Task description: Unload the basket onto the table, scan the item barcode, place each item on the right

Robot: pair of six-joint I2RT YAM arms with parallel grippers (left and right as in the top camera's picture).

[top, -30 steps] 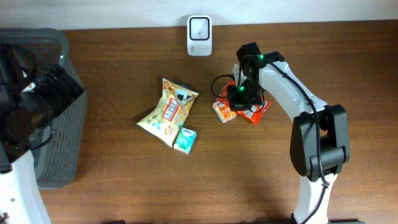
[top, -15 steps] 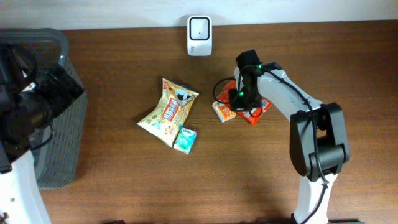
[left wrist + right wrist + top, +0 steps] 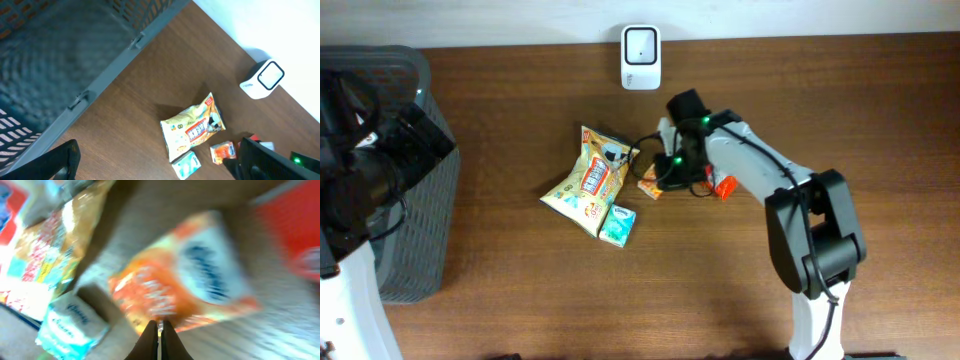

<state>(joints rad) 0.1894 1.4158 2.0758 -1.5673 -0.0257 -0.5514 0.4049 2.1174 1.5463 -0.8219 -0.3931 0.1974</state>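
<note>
One basket (image 3: 420,205) is noted at left; contents cannot be made out. Four items are counted mid-table: one yellow bag (image 3: 590,180), one teal packet (image 3: 618,225), one orange packet (image 3: 651,186), one red packet (image 3: 723,185). One scanner (image 3: 641,57) is seen at the far edge. Right gripper (image 3: 159,326) is pressed together at the orange packet's edge, just right of the bag. Left gripper (image 3: 160,160) is held spread by the basket.

Right gripper (image 3: 665,178) on orange packet (image 3: 650,187)

**Packet** (image 3: 650,186): small flat orange sachet with a blue oval logo showing. It lies askew near the middle of the brown table (image 3: 720,300) and is motion-blurred in the right wrist view.

**Scanner** (image 3: 641,57): white rounded box with a square window. It stands at the table's far edge, apart from the packet.
</note>
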